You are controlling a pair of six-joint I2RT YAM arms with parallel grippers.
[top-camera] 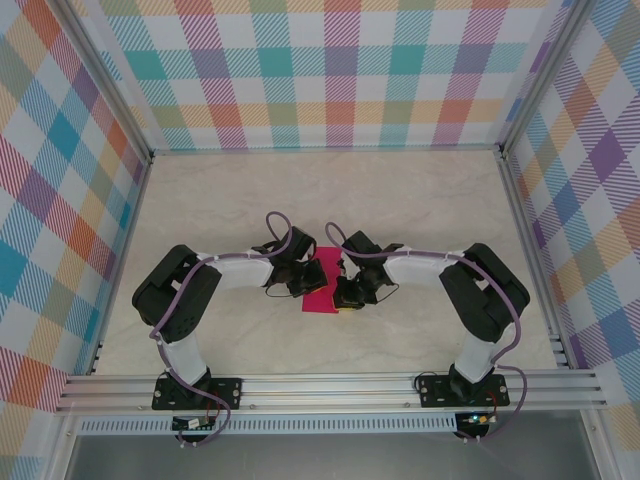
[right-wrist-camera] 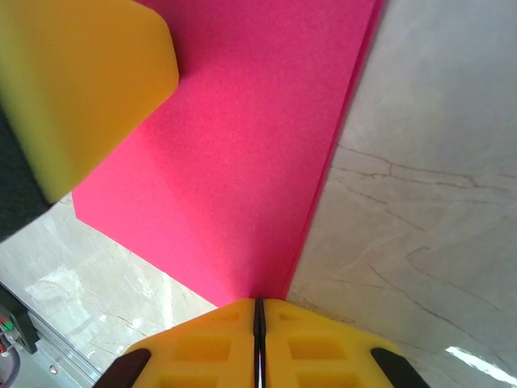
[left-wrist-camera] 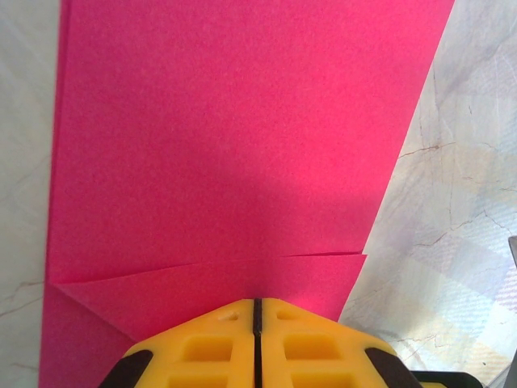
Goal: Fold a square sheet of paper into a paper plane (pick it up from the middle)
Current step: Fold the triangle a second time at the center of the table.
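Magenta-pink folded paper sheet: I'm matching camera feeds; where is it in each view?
Top external: thin magenta-pink folded paper sheet at centre, between left gripper and right gripper.
Left wrist: paper sheet across top and middle, above left gripper.
Right wrist: paper sheet from top centre down to right gripper.
Shared landmark: cream marbled tabletop beside it.

Pale marble-patterned table top [top-camera: 420,200], pastel plaid walls [top-camera: 330,70] on 3 sides, aluminium frame rail [top-camera: 330,385]
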